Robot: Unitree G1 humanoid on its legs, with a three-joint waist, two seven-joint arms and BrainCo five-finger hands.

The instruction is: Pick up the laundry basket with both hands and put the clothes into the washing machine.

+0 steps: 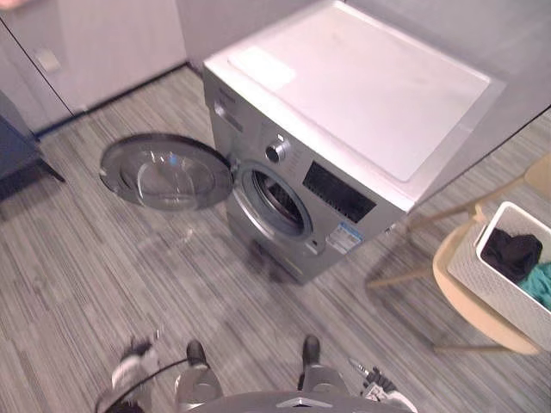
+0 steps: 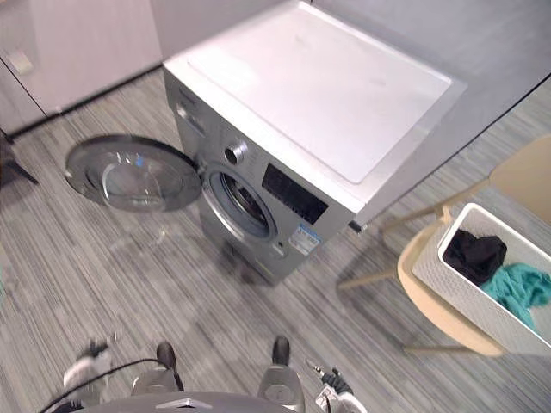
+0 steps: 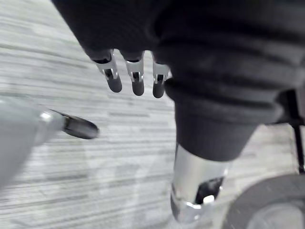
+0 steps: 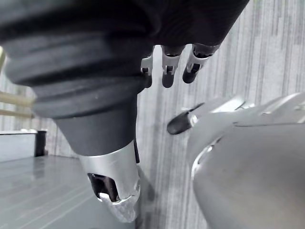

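Observation:
A white laundry basket (image 1: 479, 265) stands on a beige chair (image 1: 469, 303) at the right, holding black clothes (image 1: 512, 253) and a teal garment (image 2: 521, 288). The silver washing machine (image 1: 344, 112) stands ahead with its round door (image 1: 164, 170) swung open to the left and its drum opening (image 1: 277, 203) dark. My left hand (image 3: 137, 82) hangs low over the floor, fingers relaxed and holding nothing. My right hand (image 4: 169, 67) hangs the same way on the other side, far from the basket.
Grey cabinets (image 1: 112, 43) line the back left wall. A dark blue piece of furniture (image 1: 13, 148) sits at the far left. Striped grey floor (image 1: 103, 275) spreads between me, the machine and the chair.

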